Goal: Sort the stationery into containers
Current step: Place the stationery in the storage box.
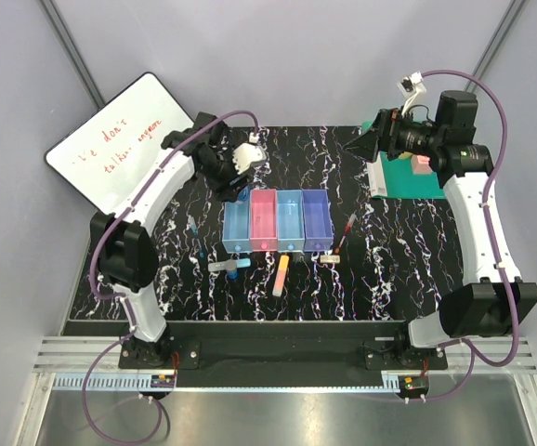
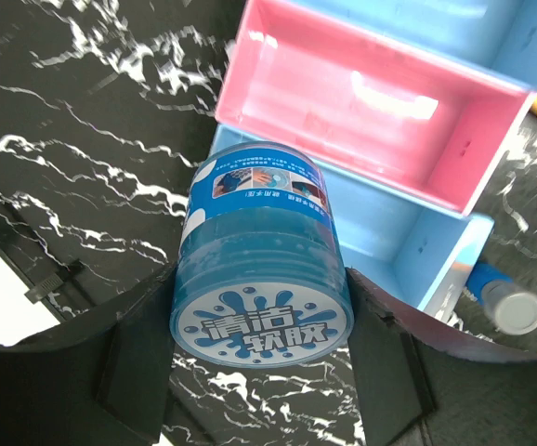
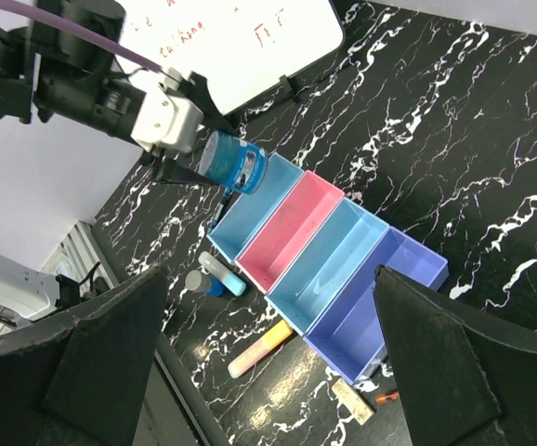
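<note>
My left gripper (image 2: 261, 358) is shut on the blue round bottle (image 2: 261, 260) and holds it roughly upright but tilted, above the table at the far end of the left light blue bin (image 2: 408, 251). The bottle also shows in the right wrist view (image 3: 234, 163). The four joined bins (image 1: 278, 221) stand mid-table: light blue, pink (image 3: 292, 228), light blue, purple (image 3: 371, 302); all look empty. In front of them lie an orange-yellow bar (image 1: 281, 276), a grey marker with a cyan tip (image 1: 222, 265), a white eraser (image 1: 331, 259), a red pen (image 1: 346, 232) and a blue pen (image 1: 197, 237). My right gripper (image 3: 282, 362) is open and empty, high at the back right.
A whiteboard (image 1: 115, 139) leans at the back left. A green book (image 1: 408, 177) with a pink cube (image 1: 421, 164) lies at the back right under my right arm. A small grey-capped blue item (image 3: 199, 282) lies beside the marker.
</note>
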Controlling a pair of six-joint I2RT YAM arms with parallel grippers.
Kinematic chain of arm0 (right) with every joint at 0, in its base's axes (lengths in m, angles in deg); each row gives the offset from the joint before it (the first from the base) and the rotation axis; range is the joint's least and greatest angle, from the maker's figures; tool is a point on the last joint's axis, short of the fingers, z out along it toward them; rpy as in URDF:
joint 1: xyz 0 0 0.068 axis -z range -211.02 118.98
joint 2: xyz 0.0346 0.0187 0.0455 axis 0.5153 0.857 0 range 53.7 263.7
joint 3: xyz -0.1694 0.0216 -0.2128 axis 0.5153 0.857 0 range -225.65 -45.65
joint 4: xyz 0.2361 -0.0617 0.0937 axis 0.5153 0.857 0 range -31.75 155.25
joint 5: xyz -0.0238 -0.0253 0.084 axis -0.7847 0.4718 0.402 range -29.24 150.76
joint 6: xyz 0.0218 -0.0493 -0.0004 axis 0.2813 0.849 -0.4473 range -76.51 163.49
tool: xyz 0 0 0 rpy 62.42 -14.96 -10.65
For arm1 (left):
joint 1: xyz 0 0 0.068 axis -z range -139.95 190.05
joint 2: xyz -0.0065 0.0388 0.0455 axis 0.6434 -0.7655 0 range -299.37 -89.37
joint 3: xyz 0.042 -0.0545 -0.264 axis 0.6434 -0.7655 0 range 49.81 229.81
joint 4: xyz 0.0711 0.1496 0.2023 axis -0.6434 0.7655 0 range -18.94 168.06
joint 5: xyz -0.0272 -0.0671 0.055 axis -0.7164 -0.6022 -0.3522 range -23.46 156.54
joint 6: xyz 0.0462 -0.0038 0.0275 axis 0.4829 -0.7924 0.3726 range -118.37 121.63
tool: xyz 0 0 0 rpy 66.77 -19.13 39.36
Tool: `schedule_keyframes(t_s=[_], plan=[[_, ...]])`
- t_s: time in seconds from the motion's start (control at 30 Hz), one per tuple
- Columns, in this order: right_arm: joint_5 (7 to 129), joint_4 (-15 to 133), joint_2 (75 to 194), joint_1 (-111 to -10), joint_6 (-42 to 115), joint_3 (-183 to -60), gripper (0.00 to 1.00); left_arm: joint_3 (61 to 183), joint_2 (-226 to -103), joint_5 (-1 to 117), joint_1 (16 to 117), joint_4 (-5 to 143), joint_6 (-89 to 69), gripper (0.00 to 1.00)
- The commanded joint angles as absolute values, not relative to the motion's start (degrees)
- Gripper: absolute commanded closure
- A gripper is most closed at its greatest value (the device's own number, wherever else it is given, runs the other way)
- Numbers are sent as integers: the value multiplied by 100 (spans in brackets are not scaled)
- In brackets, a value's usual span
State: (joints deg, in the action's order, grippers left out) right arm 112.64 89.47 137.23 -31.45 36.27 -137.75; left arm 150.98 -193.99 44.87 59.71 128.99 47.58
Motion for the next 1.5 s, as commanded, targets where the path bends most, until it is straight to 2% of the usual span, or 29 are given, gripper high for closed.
schedule_keyframes(t_s=[0.0,1.17,1.43,1.47], plan=[[11209,8989,13465,-3146,3822,-14022,0,14957,-19536,4791,6009,12898,5076,100],[11261,8901,13351,-3137,3769,-13829,0,14755,-20310,5265,6439,11940,4689,100],[11279,8857,13307,-3146,3743,-13785,0,14728,-20415,5327,6580,11914,4777,90],[11279,8839,13298,-3146,3743,-13750,0,14719,-20424,5327,6598,11905,4812,86]])
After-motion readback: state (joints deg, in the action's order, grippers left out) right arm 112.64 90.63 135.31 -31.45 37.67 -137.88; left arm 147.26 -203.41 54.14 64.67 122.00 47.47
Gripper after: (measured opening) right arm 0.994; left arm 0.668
